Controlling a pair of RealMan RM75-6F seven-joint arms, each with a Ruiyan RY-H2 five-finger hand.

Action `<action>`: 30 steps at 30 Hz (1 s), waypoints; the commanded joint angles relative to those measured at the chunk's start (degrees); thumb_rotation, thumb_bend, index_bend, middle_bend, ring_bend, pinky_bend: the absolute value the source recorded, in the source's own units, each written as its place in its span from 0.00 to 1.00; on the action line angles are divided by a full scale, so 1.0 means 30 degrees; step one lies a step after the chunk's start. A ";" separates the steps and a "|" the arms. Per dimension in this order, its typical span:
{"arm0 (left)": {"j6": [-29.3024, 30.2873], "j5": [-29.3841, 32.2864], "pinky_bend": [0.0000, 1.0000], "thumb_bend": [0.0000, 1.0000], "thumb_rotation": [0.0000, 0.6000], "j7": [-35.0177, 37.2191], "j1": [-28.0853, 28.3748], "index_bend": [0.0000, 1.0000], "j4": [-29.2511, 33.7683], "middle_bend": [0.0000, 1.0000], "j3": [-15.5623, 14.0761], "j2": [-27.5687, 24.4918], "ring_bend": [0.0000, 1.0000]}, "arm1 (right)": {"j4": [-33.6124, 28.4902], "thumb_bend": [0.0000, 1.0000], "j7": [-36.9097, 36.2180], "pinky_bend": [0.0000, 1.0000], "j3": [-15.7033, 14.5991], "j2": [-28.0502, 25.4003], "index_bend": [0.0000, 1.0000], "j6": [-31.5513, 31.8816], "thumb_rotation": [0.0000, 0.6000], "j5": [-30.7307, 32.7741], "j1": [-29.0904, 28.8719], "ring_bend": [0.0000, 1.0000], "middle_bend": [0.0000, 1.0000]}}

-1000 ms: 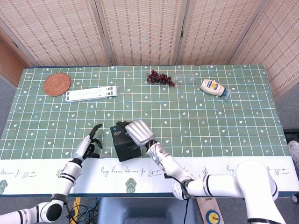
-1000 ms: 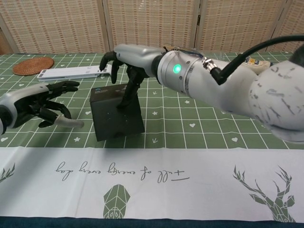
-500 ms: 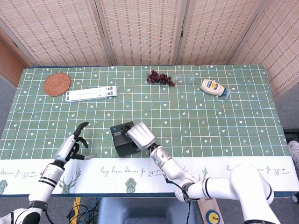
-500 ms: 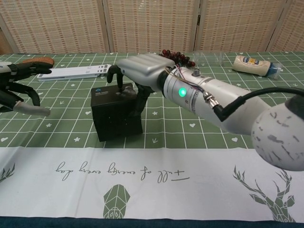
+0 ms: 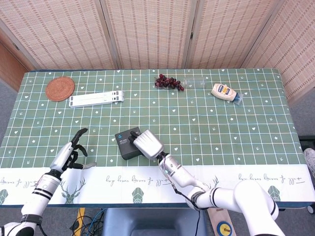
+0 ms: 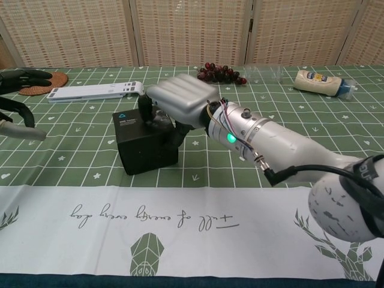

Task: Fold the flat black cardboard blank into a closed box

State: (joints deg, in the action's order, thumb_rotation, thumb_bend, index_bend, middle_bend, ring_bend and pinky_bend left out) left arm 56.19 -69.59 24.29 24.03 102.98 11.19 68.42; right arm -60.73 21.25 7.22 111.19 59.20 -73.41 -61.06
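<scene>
The black cardboard box [image 5: 126,146] [image 6: 143,147] stands folded up near the table's front edge, with a small white label on its top. My right hand [image 5: 148,143] [image 6: 180,102] lies over its top right edge, fingers curled down onto the lid and thumb against the right side. My left hand [image 5: 72,155] [image 6: 17,96] hovers well to the left of the box, fingers spread and holding nothing; the chest view cuts it off at the frame edge.
At the back left lie a woven round coaster [image 5: 60,88] and a flat white bar [image 5: 96,99]. A bunch of dark grapes [image 5: 168,81], a clear bottle [image 5: 196,82] and a mayonnaise bottle [image 5: 225,92] lie at the back right.
My left hand has pulled away leftward from the box. My right hand has come down and curled over the box's top right edge.
</scene>
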 commanded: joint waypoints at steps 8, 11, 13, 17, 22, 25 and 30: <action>0.0147 -0.0451 0.87 0.11 1.00 0.0824 -0.0091 0.00 -0.0058 0.00 -0.0035 -0.0318 0.50 | 0.1378 0.28 -0.0576 1.00 -0.0088 0.0591 0.58 0.0204 1.00 -0.1647 0.0374 0.77 0.44; 0.0221 -0.0526 0.87 0.11 1.00 0.0922 -0.0125 0.00 -0.0038 0.00 -0.0078 -0.0381 0.50 | 0.1395 0.28 -0.0497 1.00 0.0004 0.0604 0.59 0.0155 1.00 -0.1790 0.0511 0.77 0.44; 0.0289 -0.0571 0.87 0.11 1.00 0.0951 -0.0155 0.00 -0.0002 0.00 -0.0107 -0.0414 0.50 | 0.1316 0.28 -0.0452 1.00 0.0036 0.0556 0.59 0.0266 1.00 -0.1940 0.0629 0.77 0.43; 0.0723 -0.0835 0.87 0.11 1.00 0.0596 -0.0229 0.00 0.0007 0.00 -0.0144 -0.0503 0.50 | -0.0188 0.28 -0.0667 1.00 0.0371 -0.0108 0.56 0.1158 1.00 -0.1956 0.1415 0.77 0.39; 0.2392 -0.1397 0.87 0.11 1.00 -0.1449 -0.0511 0.00 -0.0675 0.00 -0.0219 -0.0115 0.49 | -0.4108 0.29 -0.0283 1.00 0.0445 -0.2658 0.47 0.3050 1.00 -0.2121 0.3096 0.68 0.36; 0.3464 -0.1514 0.84 0.11 1.00 -0.3324 -0.0705 0.00 -0.1167 0.00 -0.0288 0.0131 0.46 | -0.6992 0.29 0.0237 1.00 0.0142 -0.4901 0.46 0.3775 1.00 -0.1873 0.4365 0.59 0.36; 0.5020 -0.1482 0.73 0.11 1.00 -0.7113 -0.1143 0.00 -0.1859 0.00 -0.0615 0.0142 0.28 | -1.1365 0.29 0.0808 0.85 -0.0747 -0.8933 0.43 0.4708 1.00 -0.1311 0.6541 0.48 0.36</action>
State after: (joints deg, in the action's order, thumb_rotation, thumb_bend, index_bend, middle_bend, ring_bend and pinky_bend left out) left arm 67.90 -73.87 8.75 21.66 99.10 10.02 68.51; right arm -86.37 21.90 7.01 92.89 69.98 -78.47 -47.00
